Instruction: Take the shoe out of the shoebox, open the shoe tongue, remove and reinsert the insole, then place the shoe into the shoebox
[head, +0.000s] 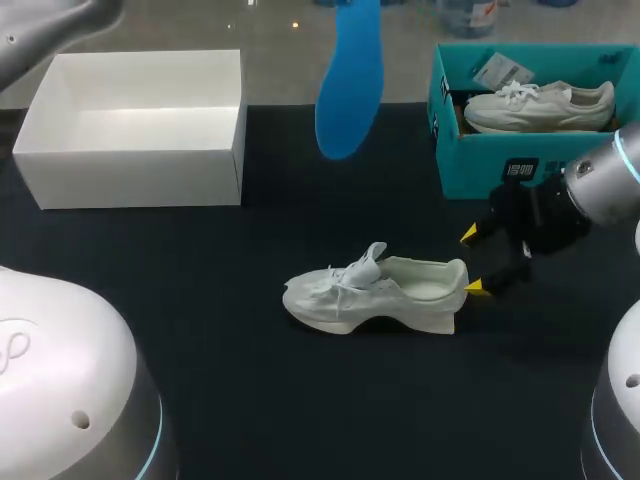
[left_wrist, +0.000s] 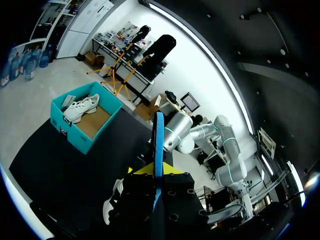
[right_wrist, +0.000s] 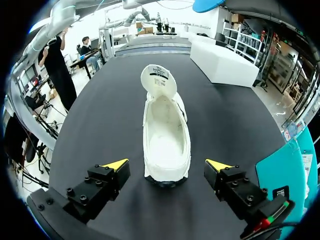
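One shoe (head: 375, 292), frame centre: long axis left–right, heel toward right gripper (head: 472, 262), fingers spread, just beside heel. One insole (head: 350, 85), upper centre: clamped in left gripper (left_wrist: 156, 171).

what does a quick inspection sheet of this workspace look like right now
surface: black table, shoe and two boxes on it
job's things: white shoe upright mid-table, tongue lifted, no insole inside; blue insole held in the air; teal box at the back right
clutter: open white box, empty; second shoe in the teal box
grippers: left end effector shut on the insole; right end effector open behind the shoe's heel, not touching
cables: nothing seen
surroundings: nothing seen reaching over the table
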